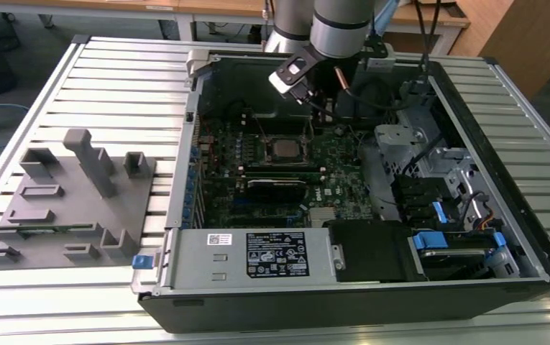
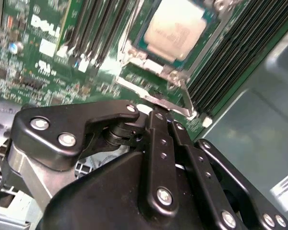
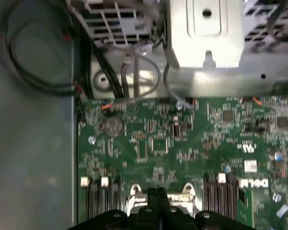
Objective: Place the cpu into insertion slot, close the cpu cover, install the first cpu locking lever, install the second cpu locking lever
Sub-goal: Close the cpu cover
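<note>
Pincer [image 2: 156, 112] linkages lie nearest us in the second wrist view, with the fingertips clenched together and grasping nothing we can make out, close to the edge of the cpu cover [image 2: 165, 101]. We see the cpu [image 2: 175, 28] seated in its socket on the green motherboard [image 2: 48, 76], inside the open computer case [image 1: 351, 302] on the slatted counter [image 1: 111, 79].

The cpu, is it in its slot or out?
In. In the second wrist view the cpu lies flat inside the square socket on the green board.
</note>
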